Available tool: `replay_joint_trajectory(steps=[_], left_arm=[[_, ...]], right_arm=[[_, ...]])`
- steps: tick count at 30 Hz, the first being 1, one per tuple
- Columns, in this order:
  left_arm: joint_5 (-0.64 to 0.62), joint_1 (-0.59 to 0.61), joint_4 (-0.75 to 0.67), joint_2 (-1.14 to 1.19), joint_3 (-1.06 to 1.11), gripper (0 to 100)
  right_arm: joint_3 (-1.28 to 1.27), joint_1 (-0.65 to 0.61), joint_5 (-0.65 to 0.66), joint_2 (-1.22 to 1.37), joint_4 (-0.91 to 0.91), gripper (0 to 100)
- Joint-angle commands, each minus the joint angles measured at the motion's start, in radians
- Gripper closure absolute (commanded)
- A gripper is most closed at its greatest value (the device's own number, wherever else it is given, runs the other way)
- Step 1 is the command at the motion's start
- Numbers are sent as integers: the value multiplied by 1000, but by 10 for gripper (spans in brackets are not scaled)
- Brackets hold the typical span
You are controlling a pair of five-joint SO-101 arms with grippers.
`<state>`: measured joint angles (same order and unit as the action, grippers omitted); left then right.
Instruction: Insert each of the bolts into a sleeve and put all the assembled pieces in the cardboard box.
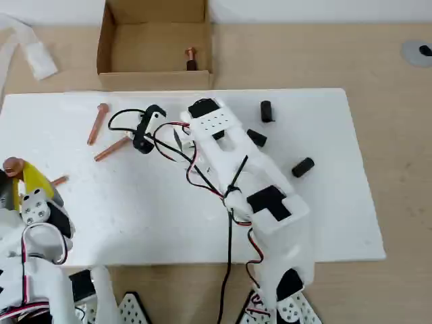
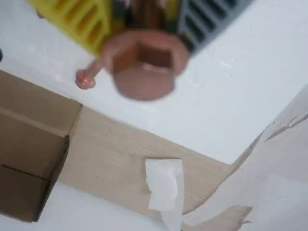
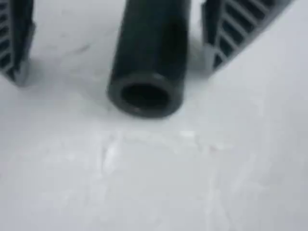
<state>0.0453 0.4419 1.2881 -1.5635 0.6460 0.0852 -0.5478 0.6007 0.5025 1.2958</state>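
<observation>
My left gripper [image 1: 20, 174], with one yellow finger, is shut on a copper bolt [image 2: 144, 62] at the white mat's left edge; its hex head [image 1: 12, 165] faces the wrist camera. My right gripper [image 1: 146, 127] is over the mat's middle left, open, its fingers [image 3: 231, 33] either side of a black sleeve [image 3: 149, 57] lying on the mat. Two more bolts [image 1: 98, 123] [image 1: 111, 148] lie just left of it. Three loose sleeves [image 1: 266, 111] [image 1: 256, 138] [image 1: 302, 167] lie to the right. The cardboard box [image 1: 108, 47] at the back holds one assembled piece [image 1: 191, 59].
The white mat [image 1: 324, 216] covers most of the wooden table. White paper strips [image 1: 37, 57] lie left of the box, also seen as paper [image 2: 163, 185] in the left wrist view. A short copper tip [image 1: 61, 180] shows beside the left gripper. Loose cables [image 1: 169, 145] trail from the right arm.
</observation>
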Motion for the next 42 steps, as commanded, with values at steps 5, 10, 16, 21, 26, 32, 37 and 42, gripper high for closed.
replay_joint_trajectory(steps=[5, 10, 16, 21, 26, 32, 37, 42], left_arm=[[3, 18, 2, -5, -55, 990], [3, 18, 2, -5, -57, 990], [5, 18, 2, -5, -57, 990], [5, 26, -6, -5, -58, 993], [0, 141, -35, -5, -57, 994], [0, 130, -57, -2, -49, 994], [0, 64, -60, 2, -48, 994], [0, -2, -167, 2, 25, 994]], right_arm=[[21, -10, -3, 36, -5, 899], [19, -5, -3, 36, 14, 986], [38, -1, -28, 30, 32, 989], [232, 65, -157, -12, 126, 989], [486, 102, -245, -162, 322, 989], [638, 104, -325, -378, 494, 989], [553, 97, -384, -677, 491, 989], [390, 82, -503, -957, 488, 989]])
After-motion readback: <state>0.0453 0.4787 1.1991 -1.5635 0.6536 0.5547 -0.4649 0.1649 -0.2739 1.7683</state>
